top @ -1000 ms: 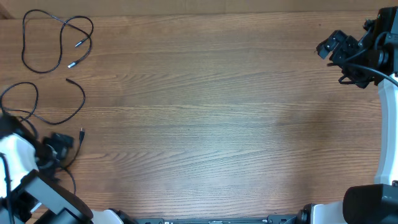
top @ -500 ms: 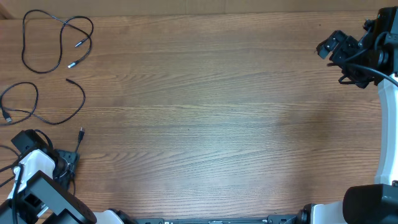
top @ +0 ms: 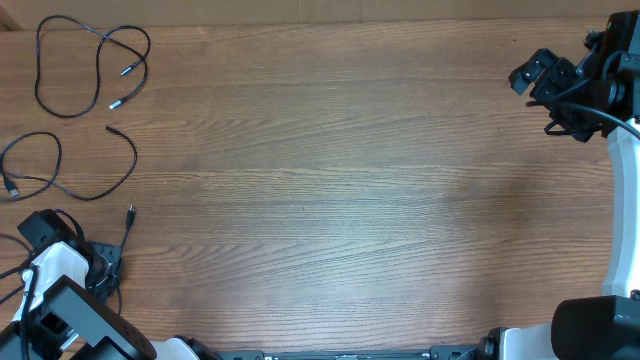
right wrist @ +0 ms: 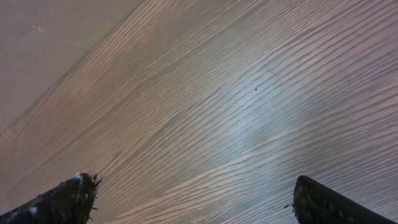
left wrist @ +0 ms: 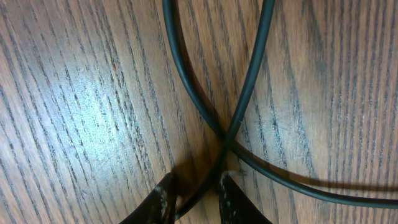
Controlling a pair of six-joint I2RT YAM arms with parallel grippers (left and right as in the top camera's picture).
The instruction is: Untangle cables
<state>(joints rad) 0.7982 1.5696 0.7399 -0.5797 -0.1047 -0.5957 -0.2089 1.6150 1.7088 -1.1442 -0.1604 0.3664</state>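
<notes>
Cables [left wrist: 247, 81]: three thin black cords, lying apart along the left edge of the counter [top: 340, 180].
Far cord [top: 38, 65]: loose loops in the far-left corner, two silver tips.
Middle cord [top: 135, 158]: open curve ending in a loop.
Near cord [top: 130, 212]: plug tip near the left pincer [left wrist: 196, 200]; two strands cross just ahead of its fingertips.
Left pincer: slightly parted, one strand between the fingers, gap wider than the strand.
Right pincer [right wrist: 199, 199]: spread wide, grasping nothing, far right.

Cables [top: 135, 160] far left, free tabletop [top: 350, 200] rightward
</notes>
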